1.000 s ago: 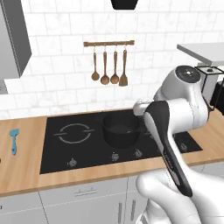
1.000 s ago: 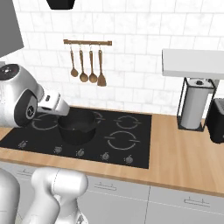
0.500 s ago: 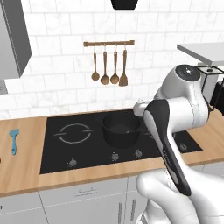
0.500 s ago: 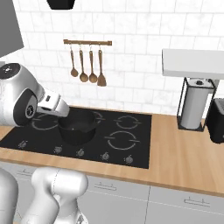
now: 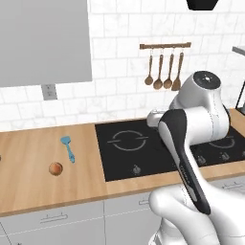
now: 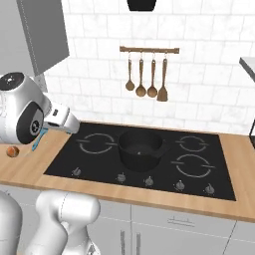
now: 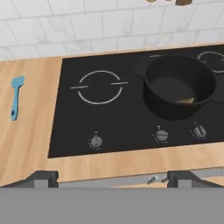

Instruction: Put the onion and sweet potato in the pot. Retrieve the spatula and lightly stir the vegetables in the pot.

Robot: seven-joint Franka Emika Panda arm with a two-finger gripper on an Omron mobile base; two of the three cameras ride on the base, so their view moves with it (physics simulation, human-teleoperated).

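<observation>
Reaching for the spatula [image 7: 16, 97], fingers [image 7: 43, 178] wide and empty.
I'd grip its slim, light, stiff handle mid-length on the worktop [image 5: 28, 158].

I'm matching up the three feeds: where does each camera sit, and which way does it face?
Left base view: behind the arm's left, facing counter and wall; white arm at lower right.
Right base view: behind its right; arm at lower left.
Hand view: on the hand, looking down at the hob; open jaws' tips at the bottom.
All share the spatula.
</observation>
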